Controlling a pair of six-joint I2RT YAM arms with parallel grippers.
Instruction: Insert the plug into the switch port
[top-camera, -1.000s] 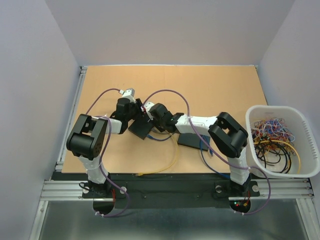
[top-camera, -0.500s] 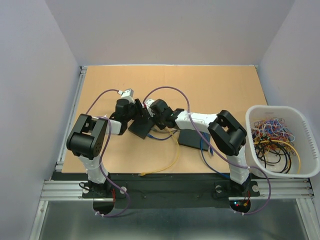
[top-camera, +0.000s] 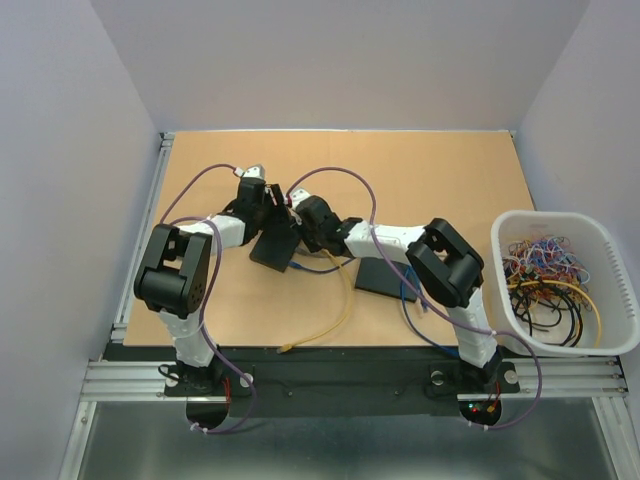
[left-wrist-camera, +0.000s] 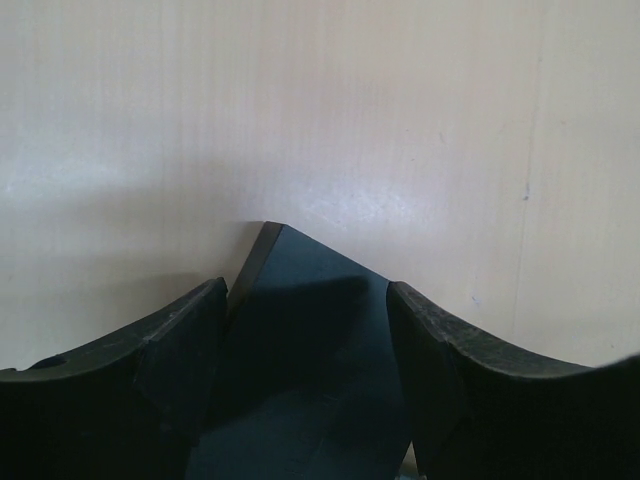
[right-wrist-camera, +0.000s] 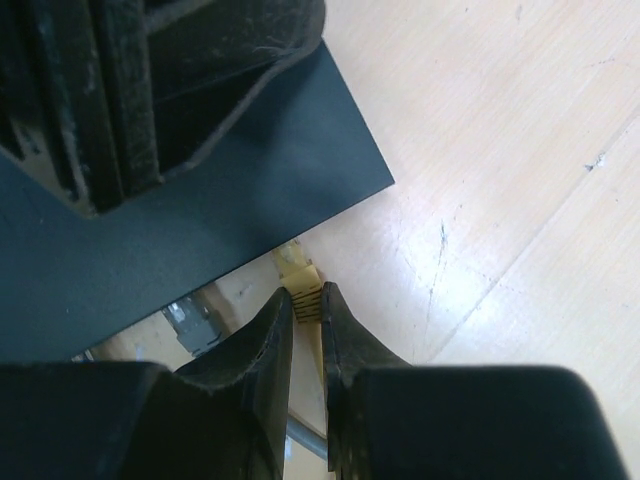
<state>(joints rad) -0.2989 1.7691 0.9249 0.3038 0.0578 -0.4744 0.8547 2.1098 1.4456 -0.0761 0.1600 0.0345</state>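
Plug (right-wrist-camera: 297, 270), yellow and clear-tipped, is pinched between the closed fingers of the right gripper (right-wrist-camera: 305, 300), its nose pointed at the lower edge of the switch (right-wrist-camera: 230, 190) and lying just short of it. The switch, a flat black slab, is seen tilted up off the table (top-camera: 440, 180) and is between the fingers of the left gripper (left-wrist-camera: 305, 290), which are opening around it. No port is shown in any view: the port face is turned away from both wrist cameras and is covered by the arms from above, so alignment cannot be judged. A miss is therefore the main risk; if the plug were driven slightly low or skewed, it would strike the casing edge, twist in the narrow pinch, or push the raised switch round between the open fingers. The trailing yellow cable (top-camera: 335, 320) could also drag the plug sideways. A grey fitting (right-wrist-camera: 190, 322) under the switch edge is possibly another connector, but it is too cut off to identify.
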